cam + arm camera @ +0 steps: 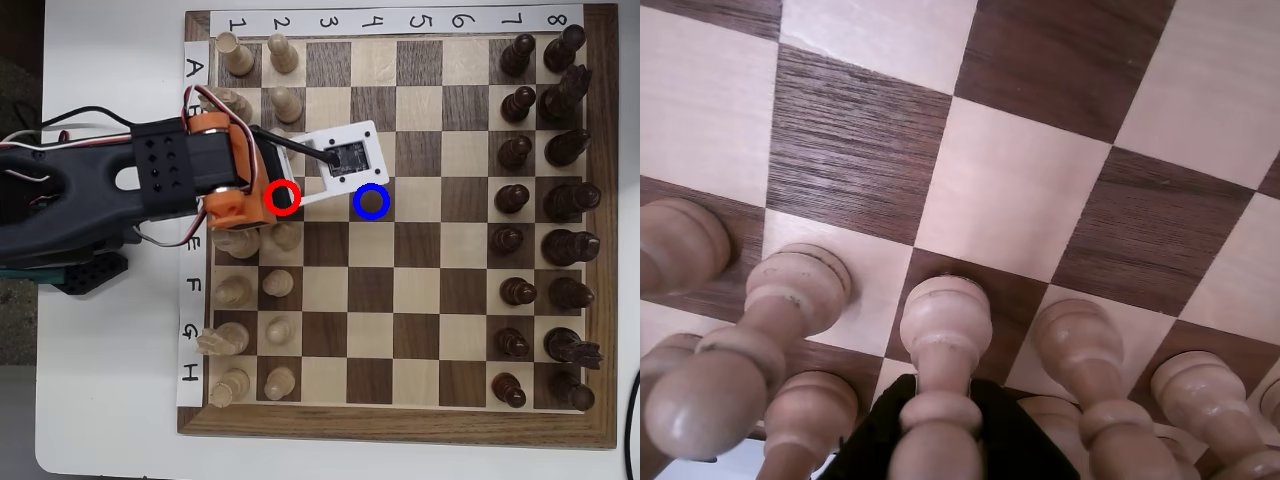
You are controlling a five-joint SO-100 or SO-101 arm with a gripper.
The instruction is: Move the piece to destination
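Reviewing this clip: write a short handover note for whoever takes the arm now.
Gripper: low over the pale pawn row; a black part sits behind one pawn, which appears to be gripped.
The overhead view shows the arm over the red ring, hiding the pawn there.
Destination, the blue-ringed dark square, is two squares right and empty.
Done: approach. Left: confirm grip, lift, carry to the blue ring, release.

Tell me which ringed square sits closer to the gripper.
The red-ringed square, right at the gripper; the blue-ringed destination lies two squares further right in the overhead view.
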